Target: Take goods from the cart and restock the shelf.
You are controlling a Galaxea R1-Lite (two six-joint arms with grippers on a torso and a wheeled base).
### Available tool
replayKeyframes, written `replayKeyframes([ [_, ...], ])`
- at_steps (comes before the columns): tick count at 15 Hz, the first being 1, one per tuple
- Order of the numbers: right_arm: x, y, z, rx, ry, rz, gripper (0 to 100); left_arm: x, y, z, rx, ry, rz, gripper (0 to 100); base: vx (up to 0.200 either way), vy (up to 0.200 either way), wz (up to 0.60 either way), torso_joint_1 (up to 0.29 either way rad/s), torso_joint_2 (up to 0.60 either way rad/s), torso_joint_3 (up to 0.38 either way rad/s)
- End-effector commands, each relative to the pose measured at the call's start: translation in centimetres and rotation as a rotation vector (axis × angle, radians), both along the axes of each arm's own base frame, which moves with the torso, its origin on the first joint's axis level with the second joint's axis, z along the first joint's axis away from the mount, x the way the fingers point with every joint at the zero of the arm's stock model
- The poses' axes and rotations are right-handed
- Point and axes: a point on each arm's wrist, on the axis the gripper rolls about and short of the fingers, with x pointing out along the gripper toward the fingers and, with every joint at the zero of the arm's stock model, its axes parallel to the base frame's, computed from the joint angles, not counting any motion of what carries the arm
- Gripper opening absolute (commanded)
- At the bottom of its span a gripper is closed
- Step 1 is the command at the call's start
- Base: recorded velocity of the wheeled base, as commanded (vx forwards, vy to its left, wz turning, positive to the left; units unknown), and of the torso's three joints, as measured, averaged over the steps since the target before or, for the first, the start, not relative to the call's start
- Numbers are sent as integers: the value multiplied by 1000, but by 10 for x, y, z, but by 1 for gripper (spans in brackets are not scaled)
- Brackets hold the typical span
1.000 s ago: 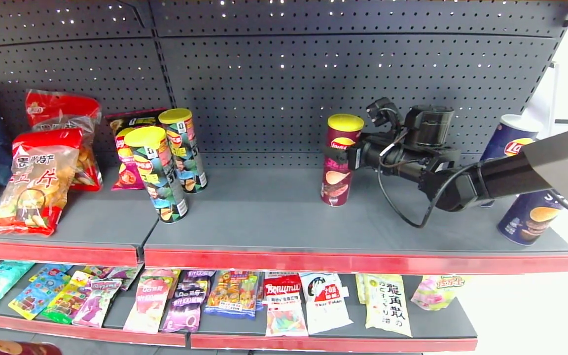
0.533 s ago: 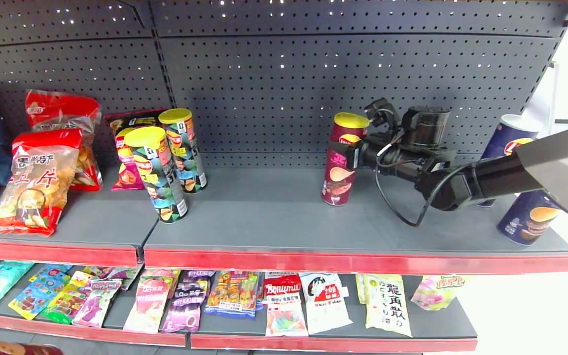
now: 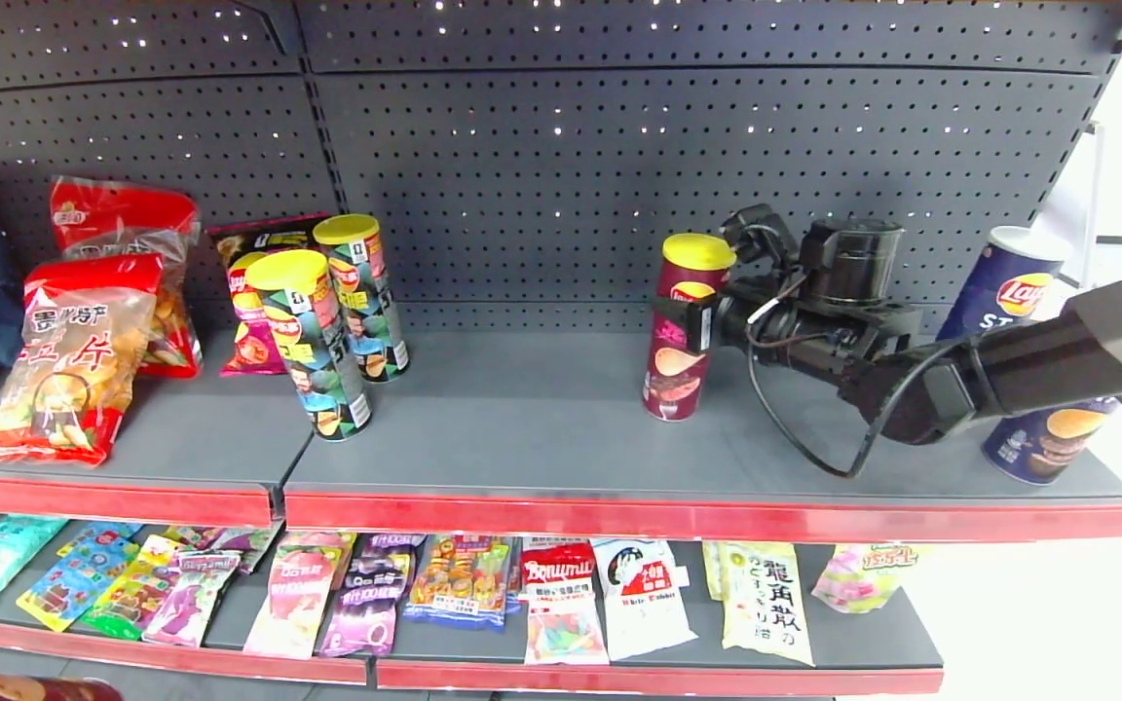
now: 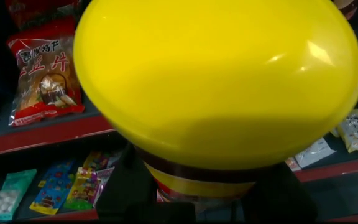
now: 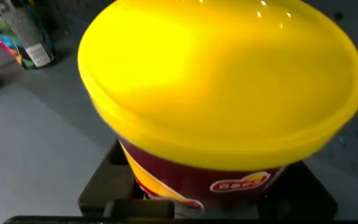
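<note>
A maroon chip can (image 3: 676,375) with a yellow lid stands slightly tilted on the upper shelf (image 3: 522,419), right of its middle. My right gripper (image 3: 680,326) is shut on its upper body from the right side. In the right wrist view the same can's lid (image 5: 222,81) sits just in front of the camera, with the right gripper (image 5: 204,199) closed around the red body below it. In the left wrist view a second yellow-lidded can (image 4: 216,81) is held close to the camera. My left gripper (image 4: 197,199) is shut on it, in front of the shelves.
Two patterned yellow-lidded cans (image 3: 313,341) and red snack bags (image 3: 74,360) stand on the shelf's left. Two blue cans (image 3: 1009,277) stand at its right end behind my arm. Open shelf lies between the patterned cans and the maroon can. Several packets (image 3: 464,584) fill the lower shelf.
The right gripper carried the maroon can slightly right and toward the shelf's front edge. The can leaned for a moment and now stands closer to upright.
</note>
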Motion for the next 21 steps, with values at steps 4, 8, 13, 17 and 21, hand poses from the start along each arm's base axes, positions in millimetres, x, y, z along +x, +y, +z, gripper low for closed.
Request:
replayKeyframes([
  [4, -71, 15, 23, 10, 5, 59, 0, 0, 0, 0, 1, -4, -5, 0, 0, 0, 0, 0, 0, 0],
  [8, -79, 27, 20, 11, 6, 100, 0, -1, 0, 1, 1, -6, -5, 0, 0, 0, 0, 0, 0, 0],
  [13, -78, 34, 12, -4, 17, 135, 0, -1, 0, 1, 1, -6, -8, 0, 0, 0, 0, 0, 0, 0],
  [17, -78, 32, 11, -43, -3, 135, 0, -1, 0, 1, 1, -6, -8, 0, 0, 0, 0, 0, 0, 0],
  [21, -81, 30, 1, -68, 22, 136, 0, -1, 0, 1, 1, -6, -10, 0, 0, 0, 0, 0, 0, 0],
])
